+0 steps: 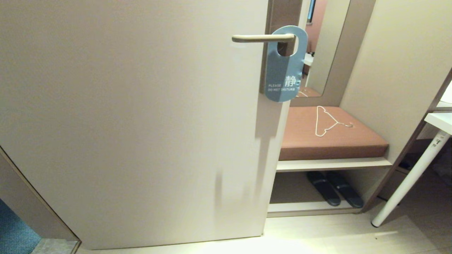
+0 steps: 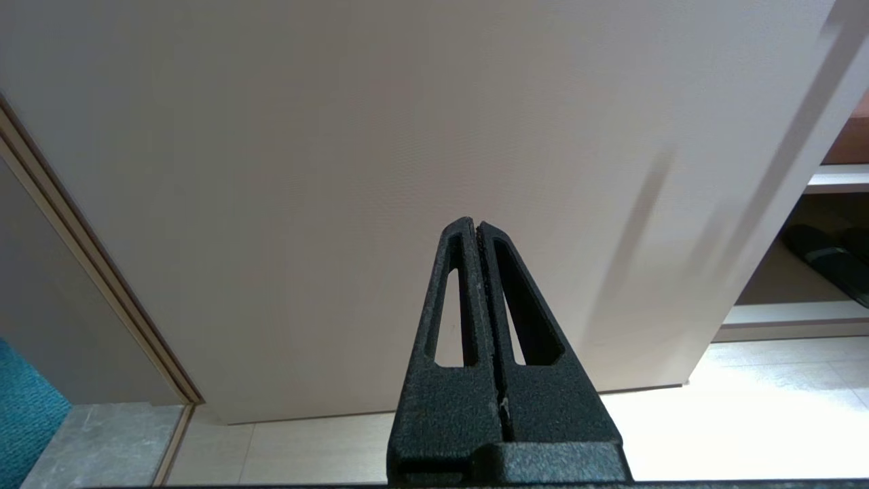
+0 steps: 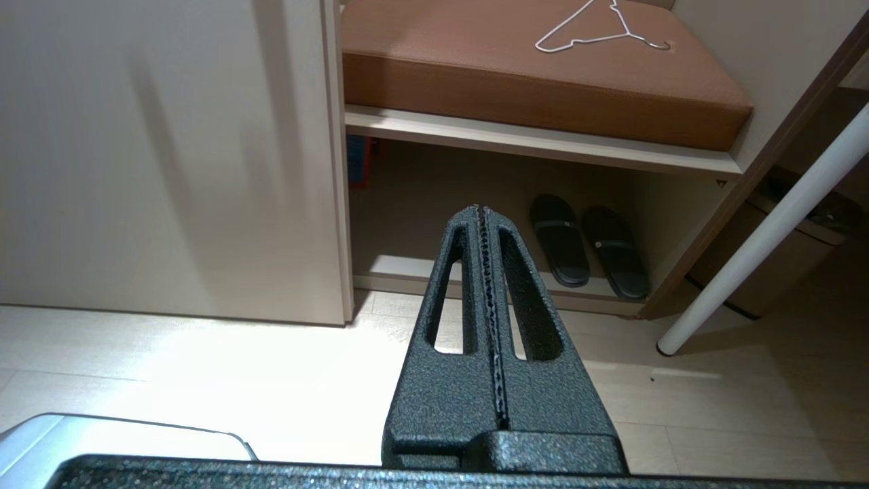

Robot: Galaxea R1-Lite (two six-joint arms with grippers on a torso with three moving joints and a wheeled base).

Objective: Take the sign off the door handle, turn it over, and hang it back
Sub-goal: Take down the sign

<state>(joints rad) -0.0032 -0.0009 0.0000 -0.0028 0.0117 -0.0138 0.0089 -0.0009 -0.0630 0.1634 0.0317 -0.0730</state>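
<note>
The flat blue door sign [image 1: 284,67] with rounded ends hangs by its round hole on the slim beige metal lever of the door handle [image 1: 263,38], close to the tall brownish plate [image 1: 282,14] at the lever's root. Its blue face, with white "PLEASE DO NOT DISTURB" lettering, is turned outward, and its lower end reaches past the edge of the pale cream door [image 1: 134,116].

Neither arm appears in the head view. The left gripper [image 2: 477,225], black and textured, has its two fingers pressed together with nothing between them; it points at the lower part of the door, touching nothing. The right gripper [image 3: 481,210] is likewise fully closed and empty, aimed toward the low shelf where a pair of dark slippers [image 3: 587,248] lies.

Above that shelf, a thin white wire clothes hanger [image 1: 326,121] lies on the brown bench cushion [image 1: 332,141]. A white table leg [image 1: 411,178] slants to the floor on the right.
</note>
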